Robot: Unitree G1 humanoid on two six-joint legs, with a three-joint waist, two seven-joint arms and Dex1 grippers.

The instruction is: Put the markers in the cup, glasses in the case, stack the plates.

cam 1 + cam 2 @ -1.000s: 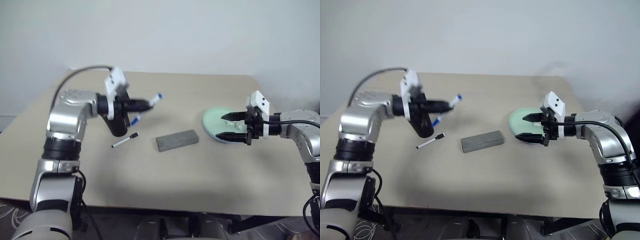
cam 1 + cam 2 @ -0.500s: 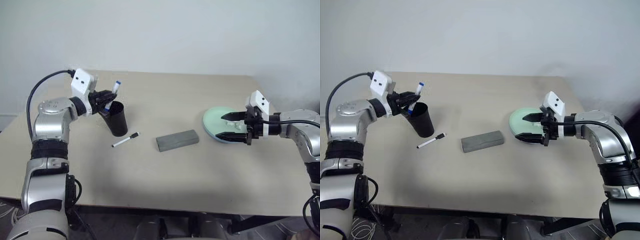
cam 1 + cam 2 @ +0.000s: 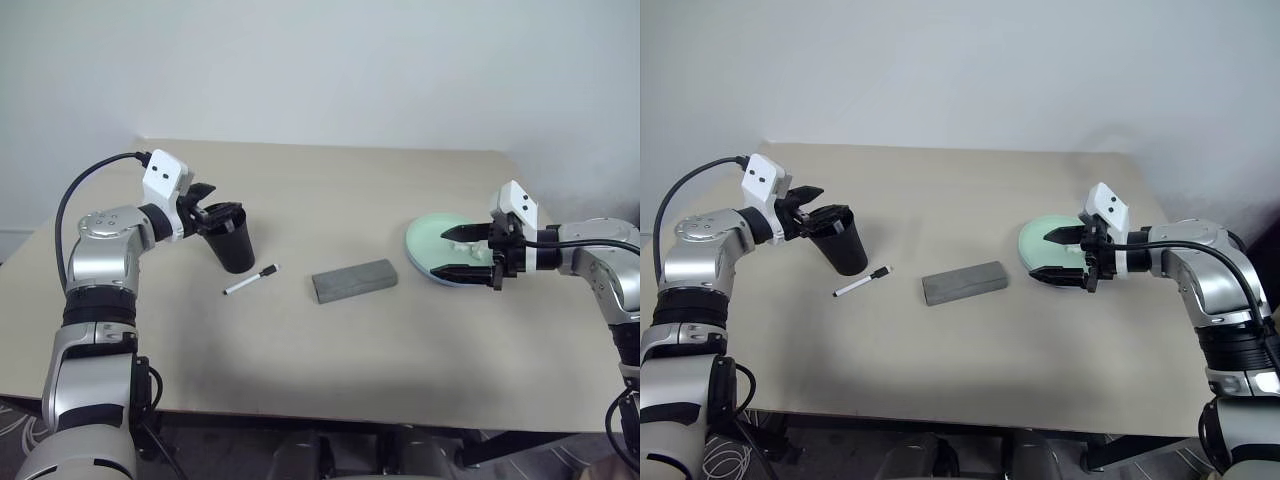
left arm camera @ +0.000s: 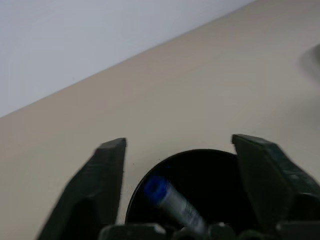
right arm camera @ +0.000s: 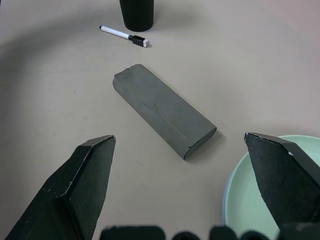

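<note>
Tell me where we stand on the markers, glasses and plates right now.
Done: the blue-capped marker lies in the cup, and the mint green plate sits on a blue rim. In hand: nothing; the left end effector stands open at the cup, the right end effector open over the plates. Left: the black-capped marker on the table. The case is shut; I cannot tell whether the glasses are inside.

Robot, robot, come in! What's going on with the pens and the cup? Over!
Left gripper open at the cup. Blue marker inside. Black marker on the table. Right gripper open over the plates.
</note>
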